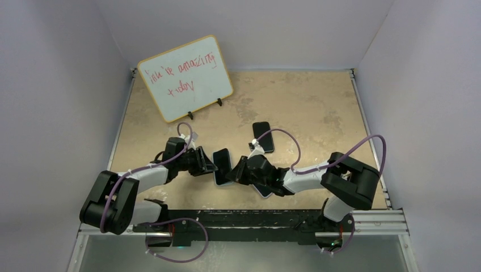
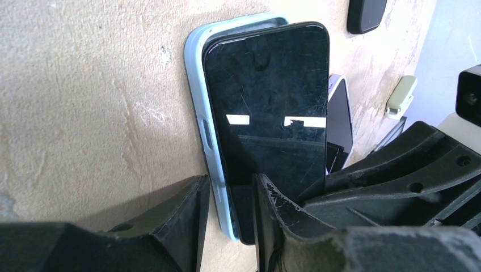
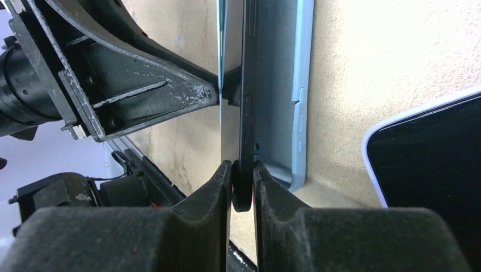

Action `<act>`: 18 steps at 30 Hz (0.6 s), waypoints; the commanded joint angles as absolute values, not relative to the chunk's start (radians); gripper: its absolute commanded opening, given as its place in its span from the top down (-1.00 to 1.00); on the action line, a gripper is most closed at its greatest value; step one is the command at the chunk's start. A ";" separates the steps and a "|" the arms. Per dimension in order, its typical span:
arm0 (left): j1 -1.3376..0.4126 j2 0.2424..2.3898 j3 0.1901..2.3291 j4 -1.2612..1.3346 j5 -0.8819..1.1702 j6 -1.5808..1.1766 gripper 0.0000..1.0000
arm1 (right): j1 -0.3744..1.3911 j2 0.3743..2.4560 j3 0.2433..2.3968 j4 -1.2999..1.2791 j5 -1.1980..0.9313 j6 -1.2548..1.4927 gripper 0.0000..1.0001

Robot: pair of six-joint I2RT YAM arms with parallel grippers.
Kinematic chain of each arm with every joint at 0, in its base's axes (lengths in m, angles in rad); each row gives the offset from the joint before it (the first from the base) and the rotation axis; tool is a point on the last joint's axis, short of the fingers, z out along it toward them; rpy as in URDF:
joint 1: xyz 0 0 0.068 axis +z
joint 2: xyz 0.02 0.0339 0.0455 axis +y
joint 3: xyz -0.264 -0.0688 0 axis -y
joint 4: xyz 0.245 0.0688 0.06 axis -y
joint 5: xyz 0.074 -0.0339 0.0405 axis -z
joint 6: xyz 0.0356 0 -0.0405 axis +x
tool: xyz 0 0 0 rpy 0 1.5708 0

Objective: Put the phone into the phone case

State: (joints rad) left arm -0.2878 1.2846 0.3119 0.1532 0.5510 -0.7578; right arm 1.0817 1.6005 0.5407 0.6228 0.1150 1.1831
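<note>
Overhead, we see the phone (image 1: 222, 163) lying around the middle of the table (image 1: 317, 113), closer to the near edge than the far one. Its long axis runs roughly from near edge to far edge. The left gripper (image 1: 211, 166) reaches it from the left edge's side and the right gripper (image 1: 238, 170) from the right, both right against it. A spare phone (image 1: 264, 136) lies a little further toward the far edge, and a whiteboard (image 1: 186, 78) stands near the far left corner.

From the left wrist, the phone sits on the pale blue phone case (image 2: 195, 85) but shifted off it sideways. One long case wall is exposed, and the left fingers straddle that wall and the phone's edge, still open but closing on the case.

From the right wrist, the jaws are clenched on the phone's near end. The phone shows edge-on, its buttoned side standing off the case, so we judge it not yet seated. What remains, we think, is to press it flat, square to its long axis, while the left holds the case.
</note>
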 commanded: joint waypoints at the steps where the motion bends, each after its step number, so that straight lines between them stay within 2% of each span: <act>1: -0.281 1.306 0.301 0.207 0.569 -0.732 0.30 | 1.088 1.617 0.544 0.636 0.077 1.148 0.62; 5: -0.281 1.311 0.296 0.201 0.574 -0.722 0.39 | 1.089 1.690 0.530 0.677 0.030 1.161 0.59; 10: -0.282 1.312 0.281 0.212 0.595 -0.741 0.50 | 1.089 1.728 0.570 0.660 0.002 1.142 0.82; 13: -0.282 1.304 0.264 0.228 0.610 -0.761 0.52 | 1.090 1.717 0.593 0.616 0.005 1.120 0.83; 15: -0.282 1.302 0.256 0.235 0.612 -0.774 0.55 | 1.089 1.697 0.599 0.563 0.027 1.117 0.77; 18: -0.282 1.308 0.250 0.259 0.617 -0.785 0.64 | 1.089 1.647 0.600 0.510 0.051 1.103 0.55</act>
